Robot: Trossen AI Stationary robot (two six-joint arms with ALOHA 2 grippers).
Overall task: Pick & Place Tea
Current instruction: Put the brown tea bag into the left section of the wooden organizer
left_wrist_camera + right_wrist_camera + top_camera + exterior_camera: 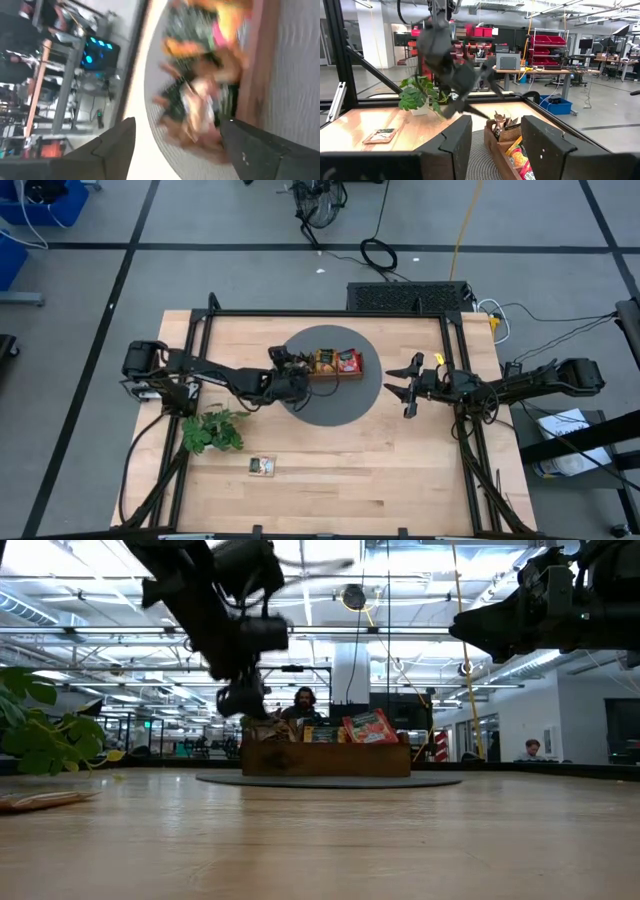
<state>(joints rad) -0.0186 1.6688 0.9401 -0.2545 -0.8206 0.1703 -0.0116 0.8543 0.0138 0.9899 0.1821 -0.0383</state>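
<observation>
A brown wooden tray [336, 375] stands on a round grey mat [330, 405] at the table's middle. Tea sachets stand upright in it, orange-yellow ones [324, 361] beside red ones [348, 362]. One pale sachet [263, 467] lies flat on the table near the front edge. My left gripper [281, 360] hangs open just above the tray's left end [262, 752], and its fingers [117, 145] stand wide apart with blurred sachets [200, 95] beyond them. My right gripper [408, 385] waits open at the mat's right rim, clear of the tray [502, 142].
A green leafy plant sprig [212, 430] lies left of the mat, between the left arm and the loose sachet. A black frame [330, 313] runs round the table. Bare wood stretches along the near half of the table [380, 470]. Beyond the table is a workshop with people in it.
</observation>
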